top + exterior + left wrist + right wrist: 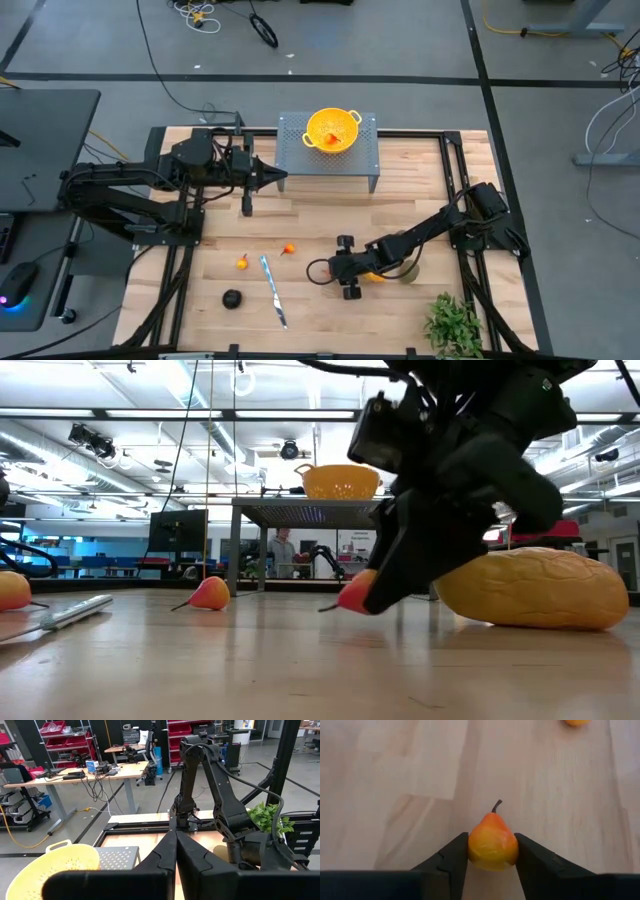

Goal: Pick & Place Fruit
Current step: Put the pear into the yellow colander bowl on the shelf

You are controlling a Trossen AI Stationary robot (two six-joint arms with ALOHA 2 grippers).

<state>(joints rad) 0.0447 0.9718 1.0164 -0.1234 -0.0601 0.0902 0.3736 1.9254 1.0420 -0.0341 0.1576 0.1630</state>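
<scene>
Our right gripper (491,851) is low over the worktop (310,225), and its two fingers pinch a small orange-red pear (492,842), one pad on each flank. The pear's long axis runs straight ahead between the fingers, with the stem pointing away from the wrist, so the pads bear across its broad body. In the low view the pear (358,593) sits at the worktop surface under the fingertips; we cannot tell whether it has cleared the wood.

Just beside this gripper lies the yellow-orange oblong fruit (530,587), close enough that we judge a sideways swing could nudge it.

From here, the yellow colander (333,130) on the grey perforated stand (295,140) lies at the far edge of the worktop, well apart from the gripper, so we judge the coming move calls for a rise first, then a carry across.

Our left gripper (275,179) waits with its fingers pressed together near the stand. It is the nearer arm to the colander, but it holds nothing.
</scene>
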